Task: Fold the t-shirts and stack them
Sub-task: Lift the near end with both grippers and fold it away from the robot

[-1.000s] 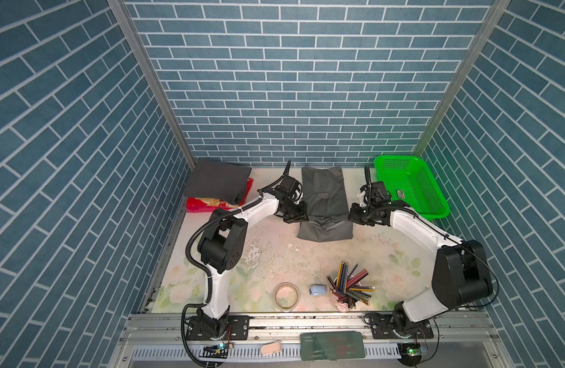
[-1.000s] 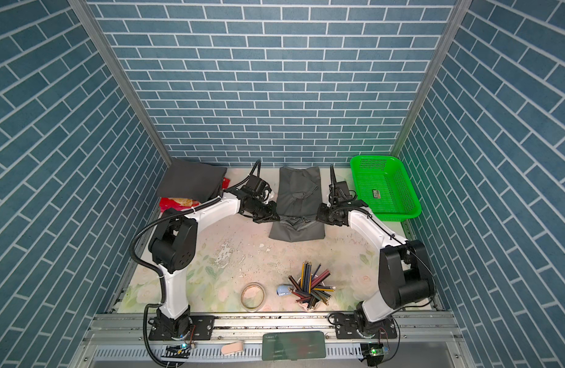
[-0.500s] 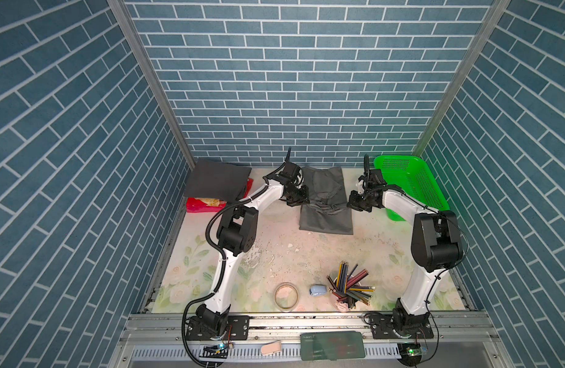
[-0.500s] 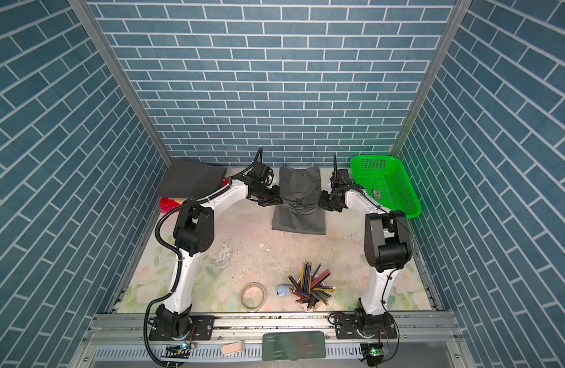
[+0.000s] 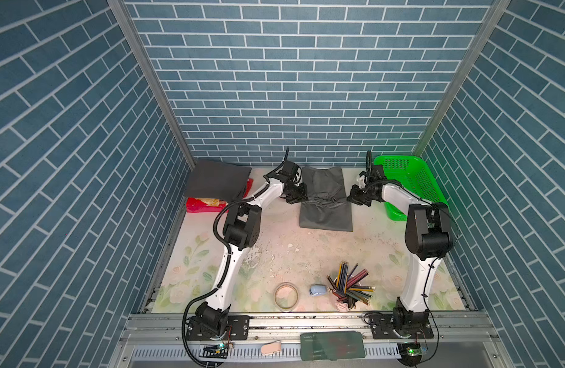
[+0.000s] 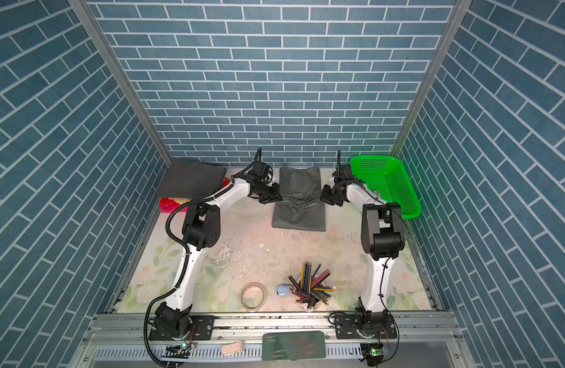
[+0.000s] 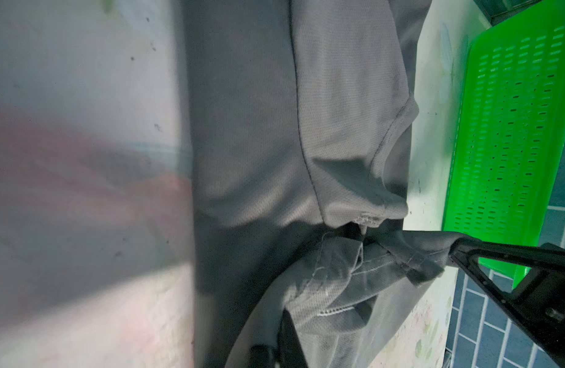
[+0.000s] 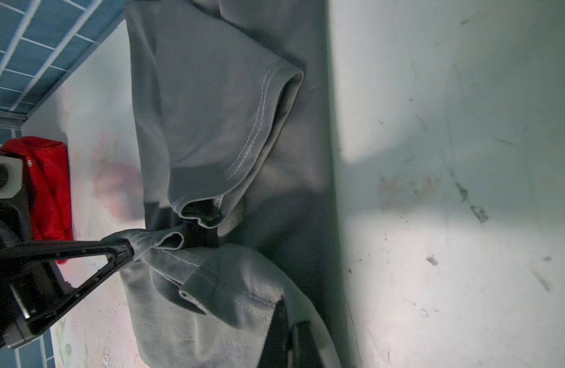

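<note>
Blue brick-pattern walls enclose floral desk [image 5: 275, 248]; mid-grey t-shirt [image 5: 325, 210] lies centre-frame in both top views, part-folded, mid-section bunched; L pincer [image 5: 299, 198] and R pincer [image 5: 353, 200] each pressed together, pinching shirt's opposite side edges; charcoal t-shirt [image 5: 216, 182] lies folded at desk's upper left, well apart; green basket [image 5: 411, 178] at upper right.

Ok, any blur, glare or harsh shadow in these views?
Left wrist view: table smeared and soft, grey t-shirt weave crisp, green basket oversaturated. Right wrist view: dark shadow band across the table beside the shirt, bright patches around it. Both top views: sharp, evenly lit, walls splayed by the wide lens.
</note>
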